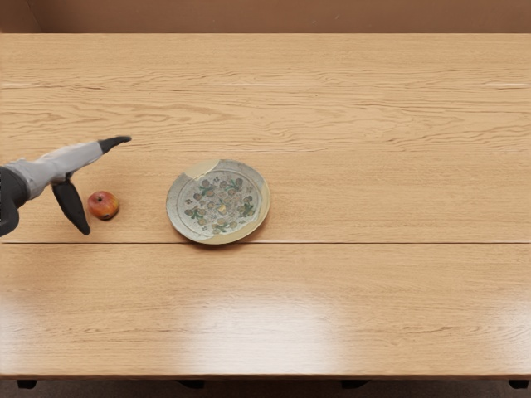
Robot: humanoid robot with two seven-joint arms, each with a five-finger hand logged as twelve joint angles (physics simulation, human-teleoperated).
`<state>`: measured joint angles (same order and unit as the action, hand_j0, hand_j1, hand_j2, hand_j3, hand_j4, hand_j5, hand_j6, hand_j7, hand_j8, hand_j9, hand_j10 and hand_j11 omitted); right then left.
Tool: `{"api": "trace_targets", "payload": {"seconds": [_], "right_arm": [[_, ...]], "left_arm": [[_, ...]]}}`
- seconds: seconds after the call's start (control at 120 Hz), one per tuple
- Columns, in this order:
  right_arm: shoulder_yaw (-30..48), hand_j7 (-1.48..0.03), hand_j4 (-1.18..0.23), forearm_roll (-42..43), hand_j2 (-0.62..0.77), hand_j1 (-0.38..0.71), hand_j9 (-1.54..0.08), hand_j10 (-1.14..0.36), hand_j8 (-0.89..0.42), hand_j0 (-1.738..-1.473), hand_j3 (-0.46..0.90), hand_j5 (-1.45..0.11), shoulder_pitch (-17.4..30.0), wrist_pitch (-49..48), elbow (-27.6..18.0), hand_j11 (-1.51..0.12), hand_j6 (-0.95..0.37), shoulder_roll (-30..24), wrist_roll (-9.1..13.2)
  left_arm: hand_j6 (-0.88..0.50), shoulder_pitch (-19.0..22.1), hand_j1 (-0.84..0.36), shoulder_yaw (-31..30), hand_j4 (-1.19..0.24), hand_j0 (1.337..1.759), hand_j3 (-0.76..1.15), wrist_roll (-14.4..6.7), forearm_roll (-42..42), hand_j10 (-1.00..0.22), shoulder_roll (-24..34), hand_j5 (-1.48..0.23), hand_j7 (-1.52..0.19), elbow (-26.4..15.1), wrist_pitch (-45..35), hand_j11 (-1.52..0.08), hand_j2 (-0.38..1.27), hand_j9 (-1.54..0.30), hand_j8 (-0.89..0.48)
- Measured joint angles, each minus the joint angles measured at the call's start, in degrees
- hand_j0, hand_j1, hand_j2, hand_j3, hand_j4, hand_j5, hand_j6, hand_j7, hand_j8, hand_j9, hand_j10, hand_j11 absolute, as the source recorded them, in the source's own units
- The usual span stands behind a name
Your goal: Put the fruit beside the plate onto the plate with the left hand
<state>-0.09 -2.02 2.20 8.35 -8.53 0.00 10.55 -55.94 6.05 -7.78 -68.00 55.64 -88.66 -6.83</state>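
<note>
Nearest stretch of the surface (332,315): plain wood with a soft glare. A seam runs across just beyond it.

Just past the seam, left of centre: the fruit (103,205), small, round and red-orange, rests on the wood. It lies to the left of the plate (260,199) with a clear gap between them. That is the side the working arm comes from, so it is judged within reach. The plate is patterned, lies flat and carries nothing.

Left hand (60,172): enters from the left edge, released, grasping nothing. One dark digit (73,209) hangs down just beside the fruit on its left; whether it touches cannot be told. The other fingers (112,144) stretch out beyond the fruit. Judgement: the wide spread suits closing round the fruit; no grasp is made yet.

Task standing: early, with the fruit not on the plate. The next move, as judged, calls for closing on the fruit, lifting it, and a short carry rightward over the rim. Risk: a round fruit may roll if nudged.

Far half of the surface: wood up to the back wall. Right hand: not in view.
</note>
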Motion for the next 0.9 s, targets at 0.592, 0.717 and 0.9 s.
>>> {"api": "trace_targets", "payload": {"seconds": [0.592, 0.717, 0.9], "right_arm": [[0.0, 0.00, 0.00, 0.0, 0.00, -0.35, 0.00, 0.00, 0.00, -1.658, 0.00, 0.00, 0.0, 0.0, 0.0, 0.00, 0.00, 0.0, 0.0], [0.0, 0.00, 0.00, 0.0, 0.00, -0.35, 0.00, 0.00, 0.00, -1.658, 0.00, 0.00, 0.0, 0.0, 0.0, 0.00, 0.00, 0.0, 0.0], [0.0, 0.00, 0.00, 0.0, 0.00, -0.35, 0.00, 0.00, 0.00, -1.658, 0.00, 0.00, 0.0, 0.0, 0.0, 0.00, 0.00, 0.0, 0.0]], "left_arm": [[-0.16, -3.1, 0.17, 0.1, -0.16, 1.658, 0.00, -26.8, -5.1, -0.16, -5.1, -0.20, -0.20, -9.2, 2.6, -0.20, 0.03, -0.20, -0.16], [-0.19, -3.0, 0.13, 0.2, -0.19, 1.658, 0.00, -27.1, -5.2, -0.19, -9.6, -0.24, -0.24, -5.6, 0.7, -0.24, 0.04, -0.24, -0.19], [-0.21, -1.6, 0.11, 0.1, -0.21, 1.658, 0.00, -27.2, -6.8, -0.21, -11.2, -0.27, -0.27, -1.0, -4.4, -0.27, 0.05, -0.27, -0.21]]}}
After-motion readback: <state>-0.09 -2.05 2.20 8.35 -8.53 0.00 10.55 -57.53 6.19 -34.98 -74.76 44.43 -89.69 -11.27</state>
